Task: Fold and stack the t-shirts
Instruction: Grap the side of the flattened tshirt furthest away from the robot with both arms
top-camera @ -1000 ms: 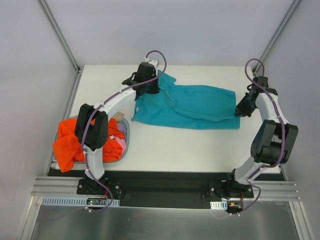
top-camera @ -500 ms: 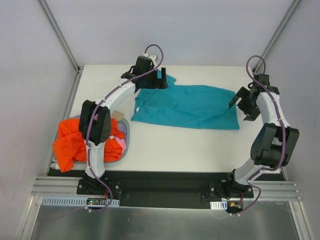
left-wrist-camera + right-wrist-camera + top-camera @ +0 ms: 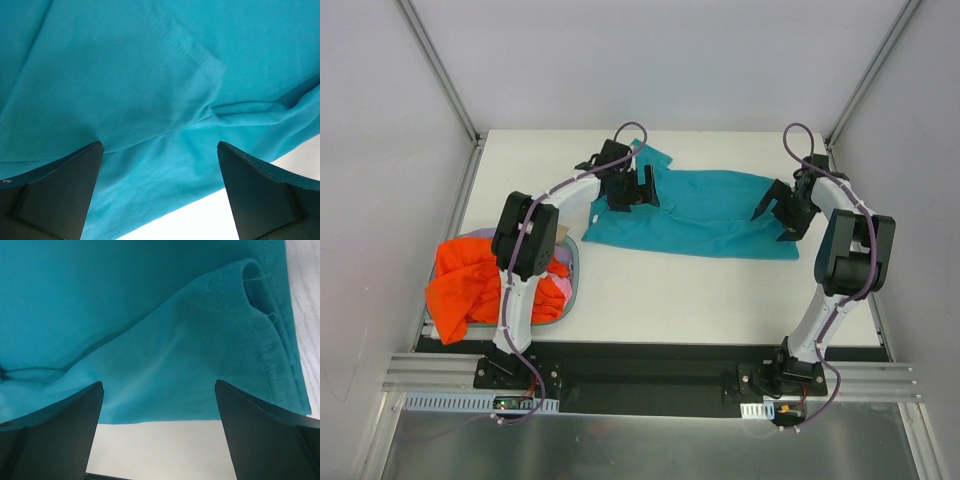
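A teal t-shirt point(image 3: 705, 212) lies spread across the back of the white table, folded lengthwise. My left gripper point(image 3: 636, 190) hovers open over its left end, near the collar and sleeve. In the left wrist view the teal cloth point(image 3: 125, 75) fills the frame, and nothing is between the open left gripper point(image 3: 157, 150). My right gripper point(image 3: 775, 215) is open above the shirt's right end. The right wrist view shows the hem point(image 3: 267, 345) and the cloth's edge ahead of the open right gripper point(image 3: 159, 385). An orange t-shirt point(image 3: 460, 280) and a pink one point(image 3: 561, 287) lie in the basket.
A grey basket point(image 3: 574, 272) stands at the table's left front edge, with the orange shirt spilling over its side. A small tan card piece point(image 3: 558, 231) lies just behind it. Grey walls with metal posts close in the table on three sides.
Both grippers have opened and let go of the teal shirt. Both have then swung inward over the shirt's ends. The shirt lies flatter, its left edge unchanged.
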